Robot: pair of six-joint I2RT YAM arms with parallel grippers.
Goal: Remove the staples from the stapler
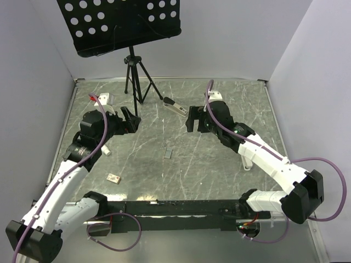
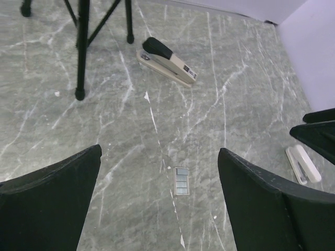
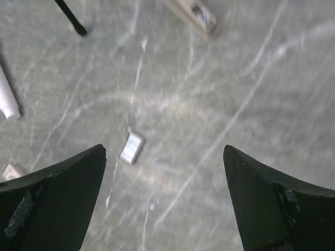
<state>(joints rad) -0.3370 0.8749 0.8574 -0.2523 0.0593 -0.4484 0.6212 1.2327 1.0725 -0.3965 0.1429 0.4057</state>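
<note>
The stapler [image 1: 174,107] lies closed on the grey marble table, far of centre, just right of the tripod; the left wrist view shows it with a dark top and pale body [image 2: 167,61], and the right wrist view shows one end at the top edge [image 3: 196,15]. A short strip of staples [image 1: 168,153] lies flat mid-table, seen also in the left wrist view [image 2: 181,181] and the right wrist view [image 3: 131,148]. My left gripper [image 1: 130,119] [image 2: 159,151] is open and empty, left of the stapler. My right gripper [image 1: 193,119] [image 3: 165,149] is open and empty, right of it.
A black tripod stand [image 1: 134,71] with a perforated tray stands at the back. A small tan block [image 1: 113,178] lies near left. A white cylinder [image 1: 106,149] lies by the left arm. A white piece [image 2: 302,163] lies at the right. Walls enclose the table.
</note>
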